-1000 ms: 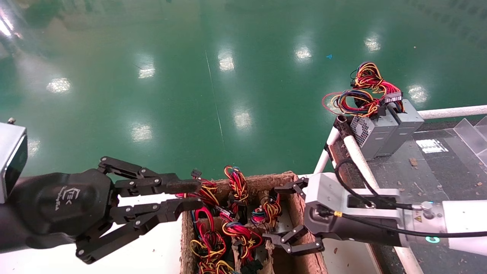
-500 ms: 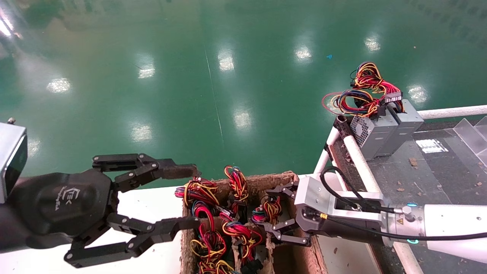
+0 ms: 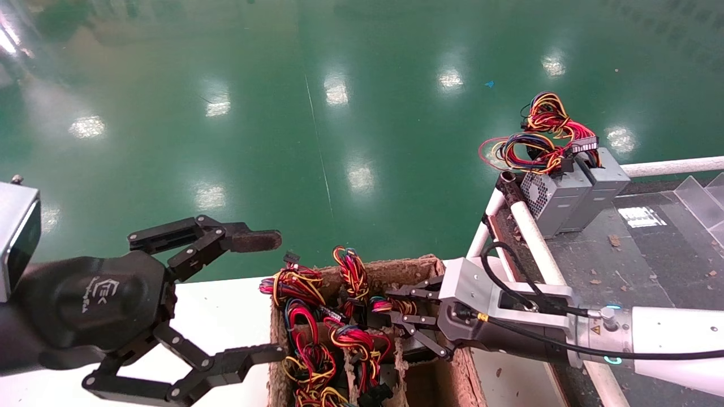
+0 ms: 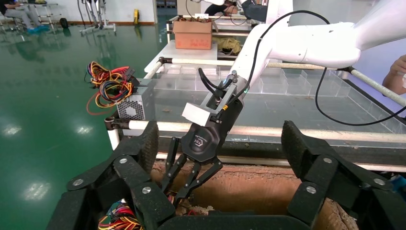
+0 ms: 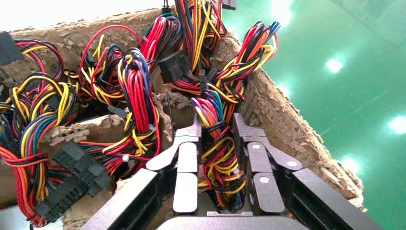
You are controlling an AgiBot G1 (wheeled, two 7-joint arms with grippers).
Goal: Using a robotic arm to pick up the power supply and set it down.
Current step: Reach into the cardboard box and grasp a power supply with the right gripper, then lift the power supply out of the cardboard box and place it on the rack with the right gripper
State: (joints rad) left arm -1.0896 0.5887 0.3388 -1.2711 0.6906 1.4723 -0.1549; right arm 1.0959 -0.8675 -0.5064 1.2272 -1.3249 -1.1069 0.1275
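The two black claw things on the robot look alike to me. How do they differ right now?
The left gripper is spread wide open beside the cardboard box, holding nothing; the right gripper reaches inside the box, closing on a wire bundle. The left gripper's upper fingertip pad looks worn and brownish; the right gripper's fingers look plain black. Both are black two-finger linkage grippers.

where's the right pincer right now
In the head view the right pincer sits low and right of centre, inside the cardboard box, closing around a wire bundle; the left pincer hangs open beside the box.
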